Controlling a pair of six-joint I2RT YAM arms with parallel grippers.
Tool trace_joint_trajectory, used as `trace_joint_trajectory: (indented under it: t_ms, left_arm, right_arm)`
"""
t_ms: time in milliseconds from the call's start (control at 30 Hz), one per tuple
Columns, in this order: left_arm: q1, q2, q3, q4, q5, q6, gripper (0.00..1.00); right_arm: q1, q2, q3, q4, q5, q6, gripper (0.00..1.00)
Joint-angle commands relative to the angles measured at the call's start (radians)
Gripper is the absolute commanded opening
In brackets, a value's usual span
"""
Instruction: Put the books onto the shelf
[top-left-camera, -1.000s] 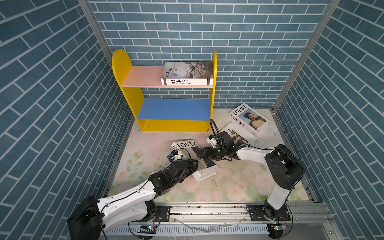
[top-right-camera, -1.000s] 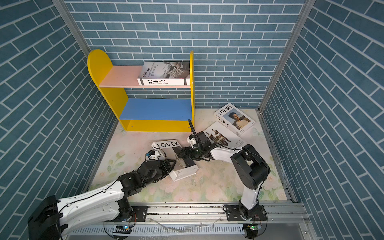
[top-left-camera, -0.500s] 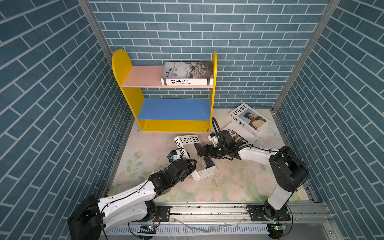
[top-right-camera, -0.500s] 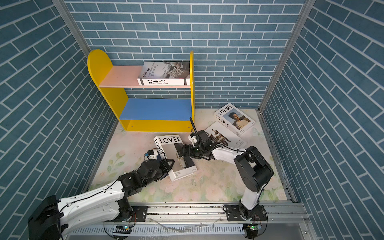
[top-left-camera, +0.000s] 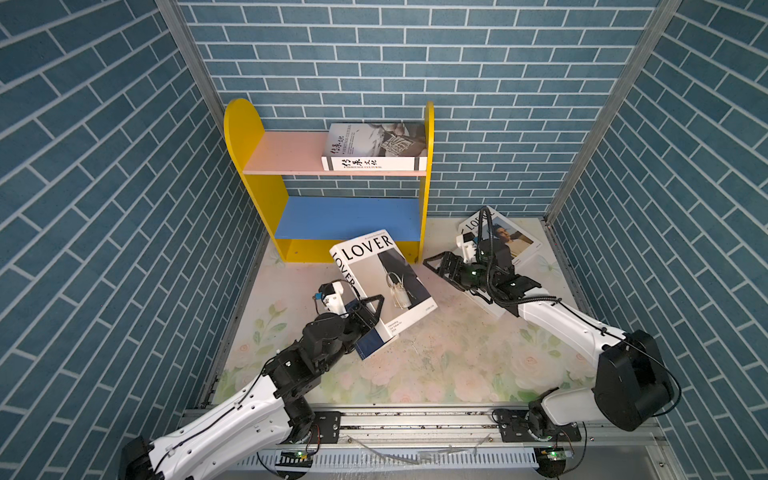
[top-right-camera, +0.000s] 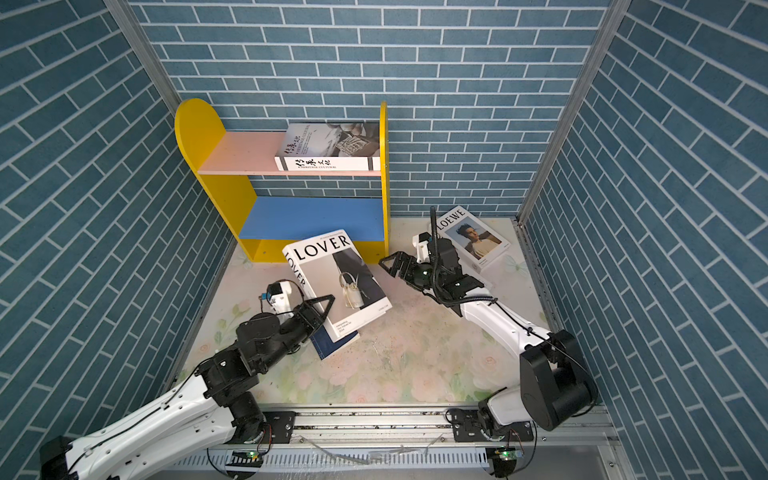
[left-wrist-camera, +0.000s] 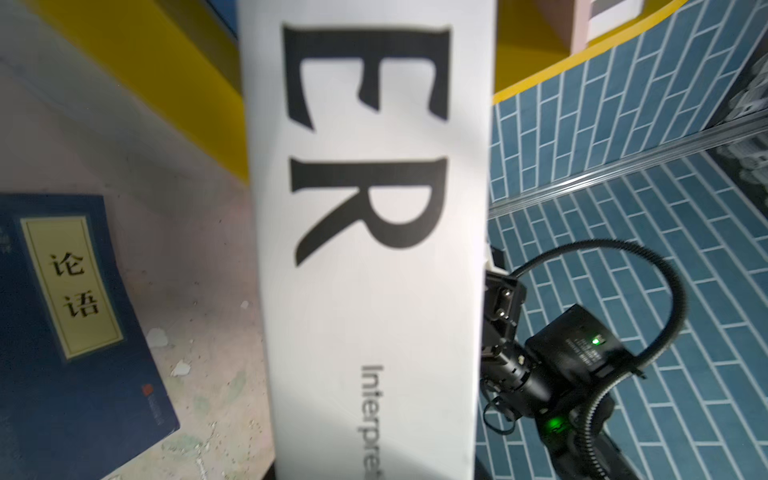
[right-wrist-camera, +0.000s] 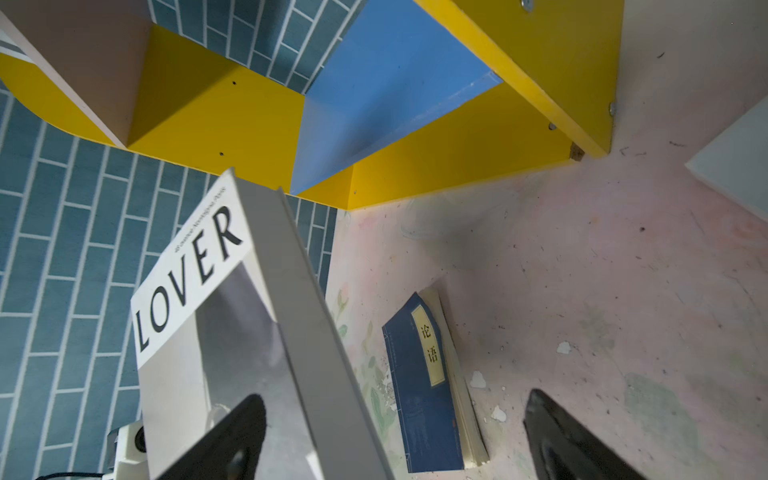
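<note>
Floral tabletop (top-left-camera: 436, 365), left claw (top-left-camera: 365, 308) clamping raised LOVER book (top-left-camera: 386, 282), right claw (top-left-camera: 438, 268) spread

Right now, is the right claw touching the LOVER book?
Apart. Both top views show the open right claw clear of the LOVER book, with bare floor between them. Only the left claw holds the book.

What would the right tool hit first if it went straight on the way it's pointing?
Most likely the LOVER book, held tilted up by the left tool; its long page edge faces the open right tool. Height is hard to judge, so it might pass beneath instead.
</note>
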Motion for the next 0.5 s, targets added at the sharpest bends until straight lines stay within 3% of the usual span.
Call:
trace_joint_trajectory:
  t_ms: [0,167,467]
  left_arm:
    - [0.053,-0.046,0.092,-0.040,-0.073,0.063,0.37]
    - [0.145,-0.025,0.128,0.025,-0.117,0.062,0.37]
    - [0.249,0.143,0.143,0.181,-0.124,0.000,0.35]
  right_arm:
    - [0.007,-0.042,-0.035,0.121,0.007,0.147,0.98]
    - [0.008,-0.047,-0.061,0.305,0.040,0.294,0.98]
    - [0.035,-0.019,-0.031,0.389,0.065,0.346,0.99]
